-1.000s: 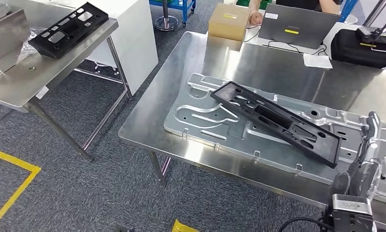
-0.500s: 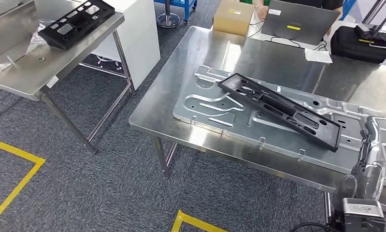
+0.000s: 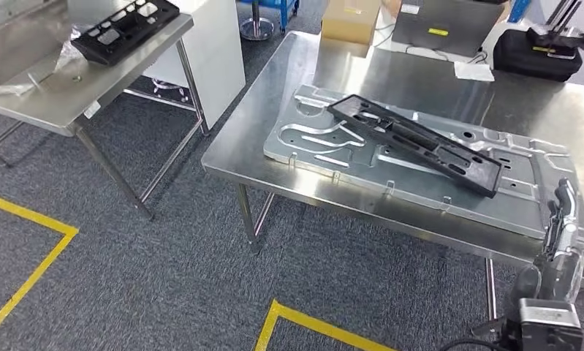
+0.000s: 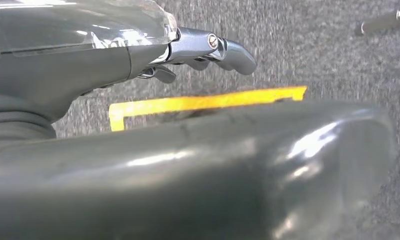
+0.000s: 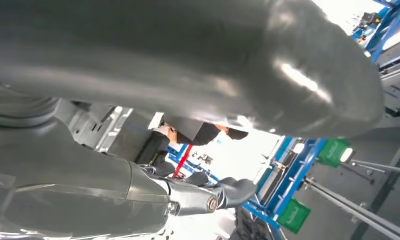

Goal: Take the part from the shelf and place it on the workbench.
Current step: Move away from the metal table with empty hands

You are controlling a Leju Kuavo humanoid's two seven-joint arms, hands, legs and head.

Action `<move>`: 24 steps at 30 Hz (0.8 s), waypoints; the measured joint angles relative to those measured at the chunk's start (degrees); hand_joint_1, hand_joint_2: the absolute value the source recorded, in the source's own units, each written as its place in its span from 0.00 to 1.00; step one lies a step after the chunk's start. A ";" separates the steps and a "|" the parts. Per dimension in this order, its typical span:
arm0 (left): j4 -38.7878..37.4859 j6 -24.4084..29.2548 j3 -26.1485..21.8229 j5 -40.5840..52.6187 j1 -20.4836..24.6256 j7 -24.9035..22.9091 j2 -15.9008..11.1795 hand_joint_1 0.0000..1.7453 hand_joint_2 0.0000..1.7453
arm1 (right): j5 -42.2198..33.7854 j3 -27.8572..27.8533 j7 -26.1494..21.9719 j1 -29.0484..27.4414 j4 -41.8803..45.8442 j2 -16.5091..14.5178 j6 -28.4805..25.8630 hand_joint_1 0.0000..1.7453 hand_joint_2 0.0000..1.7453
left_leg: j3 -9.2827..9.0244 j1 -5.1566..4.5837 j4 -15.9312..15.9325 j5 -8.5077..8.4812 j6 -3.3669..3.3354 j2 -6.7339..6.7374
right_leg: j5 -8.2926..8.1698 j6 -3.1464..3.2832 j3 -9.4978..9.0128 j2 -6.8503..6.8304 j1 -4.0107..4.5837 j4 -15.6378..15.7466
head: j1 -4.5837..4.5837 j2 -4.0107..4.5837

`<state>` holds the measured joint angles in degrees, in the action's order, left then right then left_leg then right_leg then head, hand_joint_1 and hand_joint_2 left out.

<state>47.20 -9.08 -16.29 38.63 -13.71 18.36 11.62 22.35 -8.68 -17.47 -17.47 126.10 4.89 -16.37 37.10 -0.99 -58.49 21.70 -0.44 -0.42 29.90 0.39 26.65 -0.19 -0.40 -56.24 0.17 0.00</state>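
Note:
A long black plastic frame part [image 3: 413, 142] lies slanted across a pressed metal plate [image 3: 303, 142] on the steel workbench [image 3: 420, 80]. A second black part [image 3: 124, 20] of the same kind rests on the steel table [image 3: 69, 88] at the far left. My right hand [image 3: 560, 234] is raised at the workbench's near right corner, fingers stretched upward, holding nothing. In the right wrist view the right hand [image 5: 197, 195] has its fingers apart and empty. My left hand [image 4: 197, 50] hangs over the grey carpet with nothing in it.
A cardboard box [image 3: 351, 18], a laptop [image 3: 438, 22], a sheet of paper [image 3: 473, 71] and a black bag [image 3: 533, 55] sit along the workbench's far edge. A white cabinet [image 3: 215, 51] stands between the two tables. Yellow tape [image 3: 33, 267] marks the carpet.
The whole picture has shifted: the camera has drawn back and both tables sit higher in view, with more floor showing. The black part stays on the plate; my right hand keeps its pose.

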 joint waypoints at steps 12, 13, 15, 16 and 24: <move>0.66 -0.57 -1.41 1.70 0.49 0.54 0.14 0.00 0.00 | -0.45 0.05 -0.52 0.08 0.19 -0.08 0.09 0.00 0.00 | -11.27 1.58 0.94 9.26 1.36 -0.11 | -6.78 -1.92 9.33 -0.64 -0.76 -2.45 | -0.38 0.00; 0.65 -0.53 -1.52 1.87 0.52 0.73 0.16 0.00 0.00 | -0.44 0.08 -0.69 0.09 0.25 -0.08 -0.03 0.00 0.00 | -11.12 1.36 1.41 9.10 0.73 -0.13 | -7.33 -2.37 9.36 -0.66 -0.85 -2.31 | -0.38 0.00; 0.63 -0.42 -1.74 2.15 0.48 0.96 0.22 0.00 0.00 | -0.33 0.17 -0.98 -0.04 0.31 -0.09 -0.17 0.00 0.00 | -10.18 1.29 1.67 7.90 -0.44 0.15 | -6.92 -3.06 9.86 -0.53 -1.14 -2.56 | -0.53 0.00; 0.63 -0.34 -1.86 2.26 0.45 1.03 0.23 0.00 0.00 | -0.24 0.23 -1.10 -0.13 0.32 -0.10 -0.22 0.00 0.00 | -9.49 1.30 1.83 7.15 -1.01 0.32 | -5.04 -3.25 10.48 -0.44 -1.24 -3.83 | -0.52 0.00; 0.58 -0.30 -2.54 2.96 0.44 1.20 0.44 0.00 0.00 | 0.05 1.03 -1.04 -0.37 0.34 -0.10 -0.30 0.00 0.00 | -2.42 0.51 1.04 1.84 -1.71 0.65 | 0.28 -2.38 5.62 -0.10 -0.51 -11.50 | -0.50 0.00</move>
<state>47.78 -9.38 -18.83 41.58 -13.28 19.56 12.06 22.40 -7.66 -18.52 -17.84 126.44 4.79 -16.67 34.69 -0.48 -57.45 23.54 -2.15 0.22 30.18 -2.00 32.27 -0.29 -0.91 -67.74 -0.33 0.00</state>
